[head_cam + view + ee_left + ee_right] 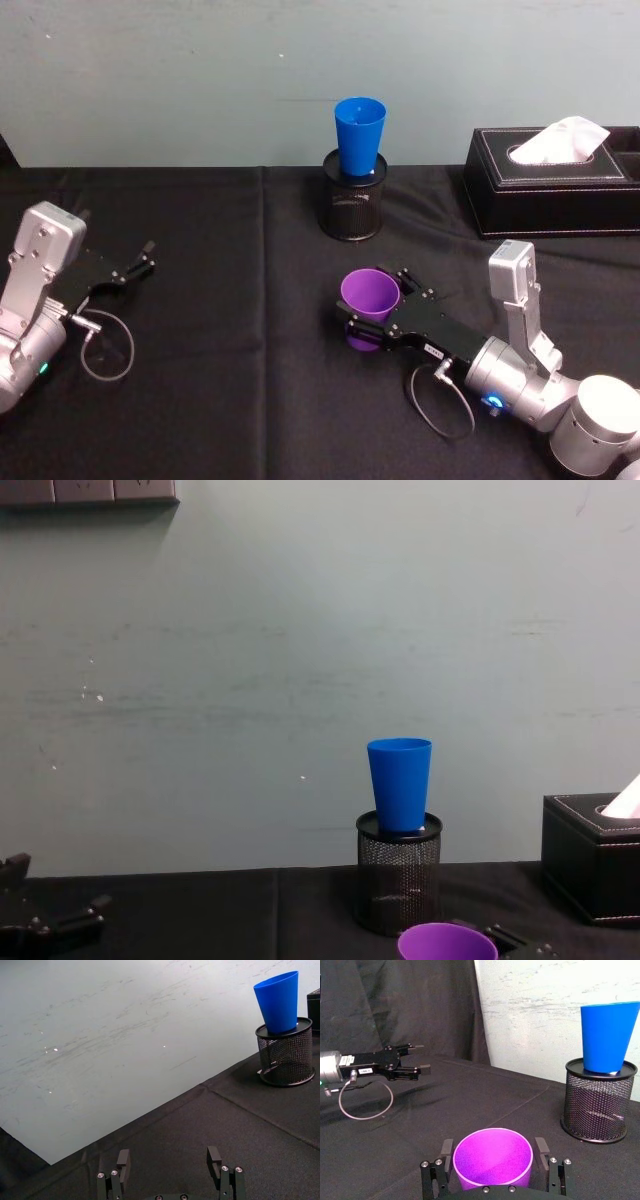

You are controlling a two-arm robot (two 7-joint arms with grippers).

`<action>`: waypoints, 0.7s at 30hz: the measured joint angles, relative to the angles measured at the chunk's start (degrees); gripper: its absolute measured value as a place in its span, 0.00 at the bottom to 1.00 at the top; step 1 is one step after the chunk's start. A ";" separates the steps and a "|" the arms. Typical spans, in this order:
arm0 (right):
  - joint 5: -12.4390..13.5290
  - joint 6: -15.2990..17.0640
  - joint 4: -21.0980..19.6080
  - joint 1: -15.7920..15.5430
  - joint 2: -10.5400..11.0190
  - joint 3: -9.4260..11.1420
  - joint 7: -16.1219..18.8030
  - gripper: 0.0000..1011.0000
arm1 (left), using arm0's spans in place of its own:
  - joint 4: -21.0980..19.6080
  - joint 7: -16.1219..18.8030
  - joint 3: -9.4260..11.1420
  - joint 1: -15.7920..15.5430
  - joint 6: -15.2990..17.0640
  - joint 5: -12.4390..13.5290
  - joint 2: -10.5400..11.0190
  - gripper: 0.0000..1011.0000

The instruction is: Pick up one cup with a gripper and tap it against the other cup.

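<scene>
Flanking purple cup [492,1158]: right claw [492,1152]

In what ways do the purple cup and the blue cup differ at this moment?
The purple cup stands on the black tablecloth; the blue cup sits raised on top of the mesh pen holder. The purple cup is between the right gripper's fingers; nothing holds the blue cup. The purple cup is nearer the robot; the blue cup is by the wall. Both are upright, tapered and plain.

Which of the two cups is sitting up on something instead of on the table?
The blue cup; it stands on top of the black mesh holder, unlike the purple cup.
</scene>
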 joint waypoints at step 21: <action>-0.76 2.33 -9.65 -2.30 1.33 1.91 -4.75 0.99 | 0.00 0.00 0.00 0.00 0.00 0.00 0.00 0.99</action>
